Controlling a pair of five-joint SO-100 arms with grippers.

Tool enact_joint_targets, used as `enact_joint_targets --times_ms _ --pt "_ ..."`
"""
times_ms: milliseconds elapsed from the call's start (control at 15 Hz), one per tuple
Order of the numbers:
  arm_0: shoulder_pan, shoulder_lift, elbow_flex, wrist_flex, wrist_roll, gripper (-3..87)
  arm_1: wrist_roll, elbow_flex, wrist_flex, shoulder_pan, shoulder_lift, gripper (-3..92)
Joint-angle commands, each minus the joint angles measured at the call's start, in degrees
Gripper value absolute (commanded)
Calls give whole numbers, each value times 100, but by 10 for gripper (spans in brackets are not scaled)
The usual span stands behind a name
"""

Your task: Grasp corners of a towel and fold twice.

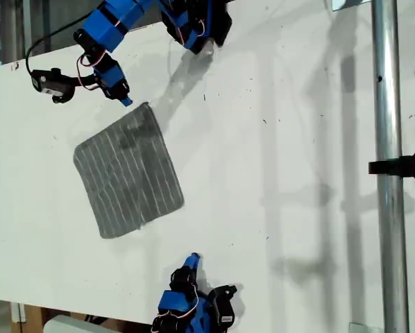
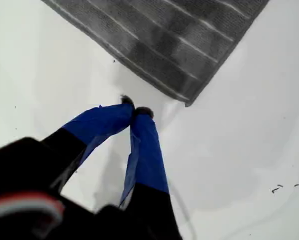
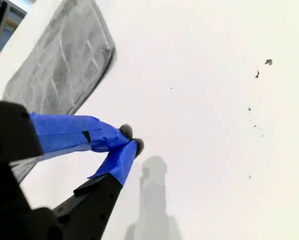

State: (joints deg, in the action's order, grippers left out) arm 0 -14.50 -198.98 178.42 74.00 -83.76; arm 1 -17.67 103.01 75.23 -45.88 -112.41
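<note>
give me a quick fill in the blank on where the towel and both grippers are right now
1. The towel lies flat and still ____ on the white table.
2. My first gripper has its jaws ____, holding nothing.
3. My second gripper hangs beside the towel without ____ it.
4. The towel's pale stripes run across ____ fabric.

Missing words: unfolded; shut; touching; grey

No readable text or labels anywhere.
</note>
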Motion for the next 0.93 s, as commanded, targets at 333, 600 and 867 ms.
enact_joint_targets --times_ms 333,600,867 --pt "-35 -18 26 9 -53 -26 984 -686 -554 -747 1916 329" --pt "-35 -18 26 9 -53 -26 1292 -439 -1459 -1318 3296 314" --pt "-70 -18 26 -18 -79 -26 1195 -870 -1433 -1204 4078 -2"
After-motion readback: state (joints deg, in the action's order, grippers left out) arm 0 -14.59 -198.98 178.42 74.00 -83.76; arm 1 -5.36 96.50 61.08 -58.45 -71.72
